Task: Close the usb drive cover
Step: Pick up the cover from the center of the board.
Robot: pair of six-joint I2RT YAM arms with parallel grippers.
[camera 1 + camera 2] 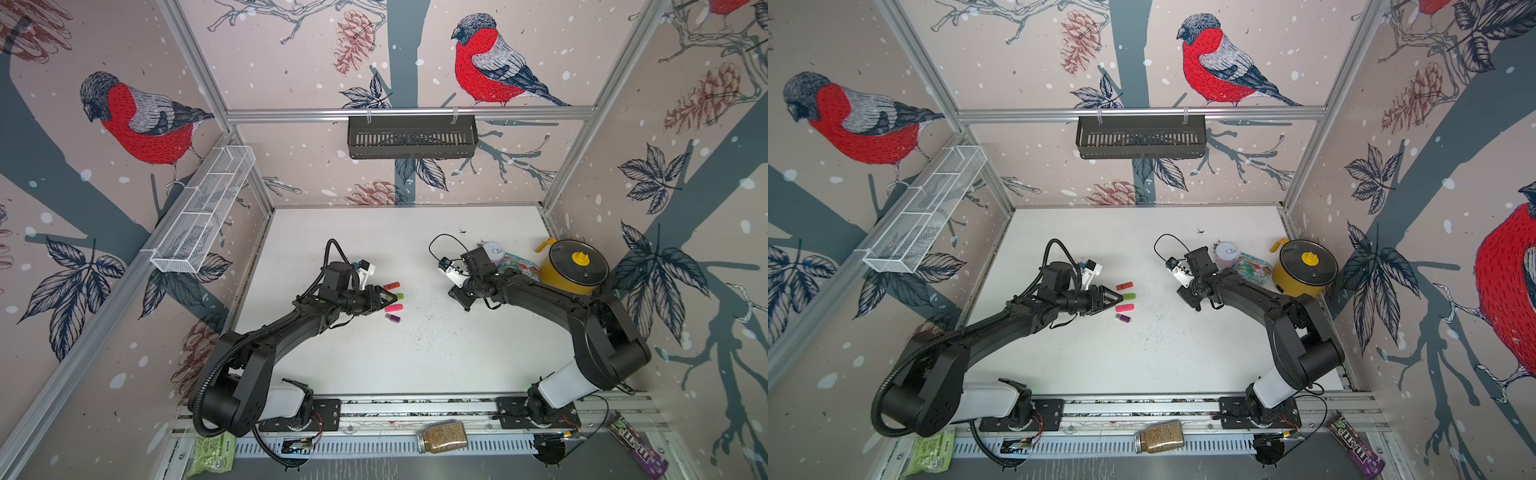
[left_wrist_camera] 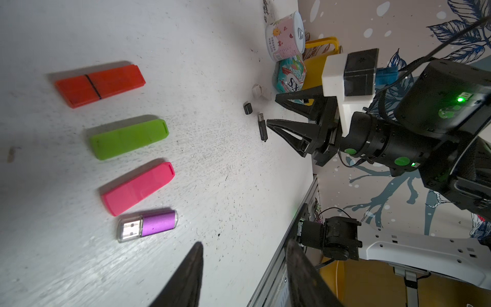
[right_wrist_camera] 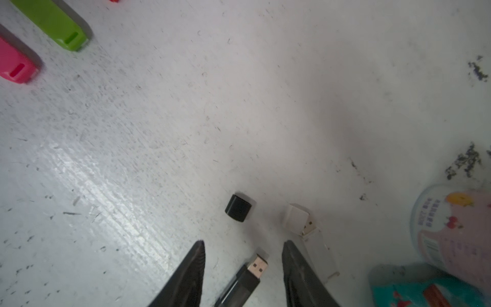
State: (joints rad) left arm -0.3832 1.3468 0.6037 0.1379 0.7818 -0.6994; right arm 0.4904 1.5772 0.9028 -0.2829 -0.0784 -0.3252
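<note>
Black and uncapped, the drive lies flat on the white counter between the right fingers. These stand apart, one on each side of it, with a gap showing on both sides. Its metal plug is bare and points past the cap, a small black block lying loose on the counter near the plug and not touching it. Beside the cap lies a pale drive with a white cap at its plug. Whether that cap is seated I cannot tell. A pink tin and a teal packet sit near them, with a yellow pot beyond.

The left fingers are also apart and hold nothing, poised over the counter near the purple drive, which wears a clear cap. That drive ends a row of four lying side by side: orange drive, green drive, pink drive, then purple. In both top views the row lies well apart from the right arm.
</note>
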